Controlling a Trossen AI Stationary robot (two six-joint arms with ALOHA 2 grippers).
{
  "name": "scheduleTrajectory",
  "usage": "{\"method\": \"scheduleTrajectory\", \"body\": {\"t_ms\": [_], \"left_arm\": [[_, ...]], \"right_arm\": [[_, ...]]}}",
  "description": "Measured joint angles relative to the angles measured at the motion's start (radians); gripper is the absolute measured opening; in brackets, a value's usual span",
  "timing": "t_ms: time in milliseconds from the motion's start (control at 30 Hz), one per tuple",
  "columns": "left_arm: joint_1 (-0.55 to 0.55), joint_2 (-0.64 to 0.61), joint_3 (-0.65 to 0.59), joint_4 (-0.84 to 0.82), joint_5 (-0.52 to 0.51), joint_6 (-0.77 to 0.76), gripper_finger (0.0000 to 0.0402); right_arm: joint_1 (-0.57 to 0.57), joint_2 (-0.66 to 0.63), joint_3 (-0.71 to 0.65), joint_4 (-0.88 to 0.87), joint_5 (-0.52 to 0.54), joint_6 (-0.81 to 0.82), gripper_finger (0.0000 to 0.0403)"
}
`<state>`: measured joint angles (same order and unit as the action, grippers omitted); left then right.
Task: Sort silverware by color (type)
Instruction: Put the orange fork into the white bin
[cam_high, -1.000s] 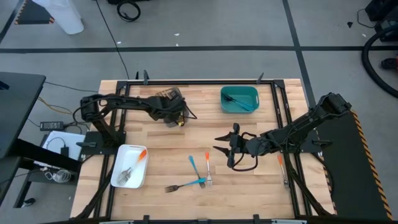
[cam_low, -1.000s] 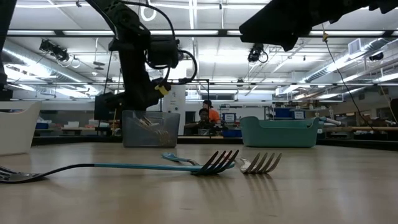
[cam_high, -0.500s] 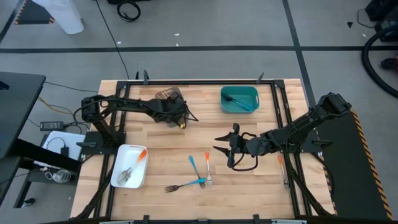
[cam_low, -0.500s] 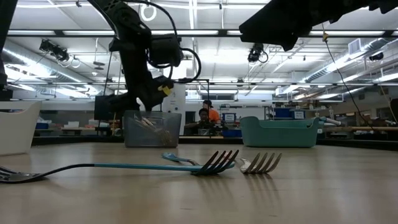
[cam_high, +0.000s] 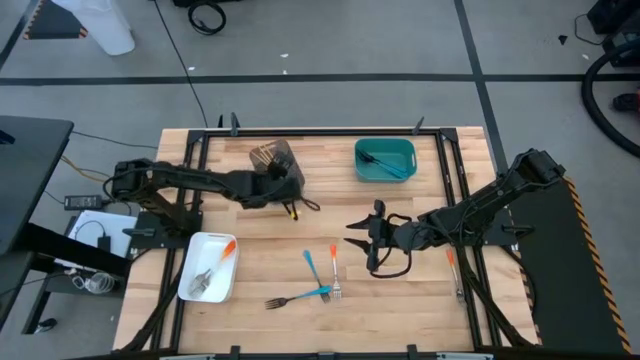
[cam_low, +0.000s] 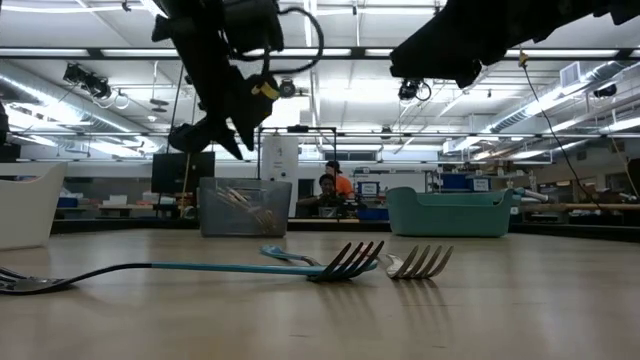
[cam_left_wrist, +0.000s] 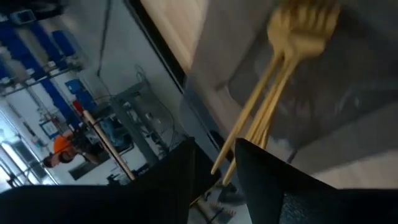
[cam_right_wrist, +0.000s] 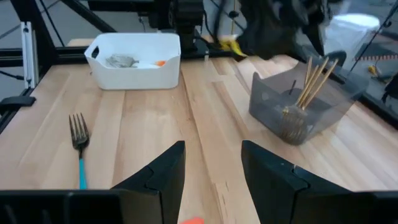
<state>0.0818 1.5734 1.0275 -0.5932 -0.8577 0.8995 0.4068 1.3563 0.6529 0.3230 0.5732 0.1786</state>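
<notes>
Three forks lie flat on the table near its near edge: a blue-handled fork (cam_high: 312, 265), an orange-handled fork (cam_high: 334, 272) and a second blue-handled fork (cam_high: 298, 298). Another orange fork (cam_high: 452, 265) lies by the right rail. Gold forks (cam_left_wrist: 273, 81) lean in the grey tray (cam_high: 272, 158). Blue forks sit in the teal tray (cam_high: 385, 158). The white tray (cam_high: 208, 268) holds an orange fork. My left gripper (cam_high: 278, 192) hangs open just on the near side of the grey tray and above it. My right gripper (cam_high: 360, 238) hovers open right of the loose forks.
Black rails frame the table on all sides. Bare wood lies between the grey tray and the loose forks. In the low view a person in orange (cam_low: 335, 185) sits far behind the table. My left arm (cam_right_wrist: 280, 25) shows beyond the grey tray (cam_right_wrist: 305, 102) in the right wrist view.
My left gripper has risen off the grey tray. The gold forks stay in the tray. My right arm has kept still.
</notes>
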Motion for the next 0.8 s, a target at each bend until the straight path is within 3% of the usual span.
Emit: {"method": "scheduleTrajectory", "body": {"t_ms": [300,800], "left_arm": [[-0.165,-0.006,0.000,0.113,0.005,-0.257,0.0123],[-0.275,-0.005,0.000,0.286,0.208,-0.576,0.0123]], "right_arm": [[-0.003,0.000,0.000,-0.206,-0.035,0.286,0.0167],[-0.017,-0.001,0.000,-0.586,-0.341,0.712,0.0167]]}}
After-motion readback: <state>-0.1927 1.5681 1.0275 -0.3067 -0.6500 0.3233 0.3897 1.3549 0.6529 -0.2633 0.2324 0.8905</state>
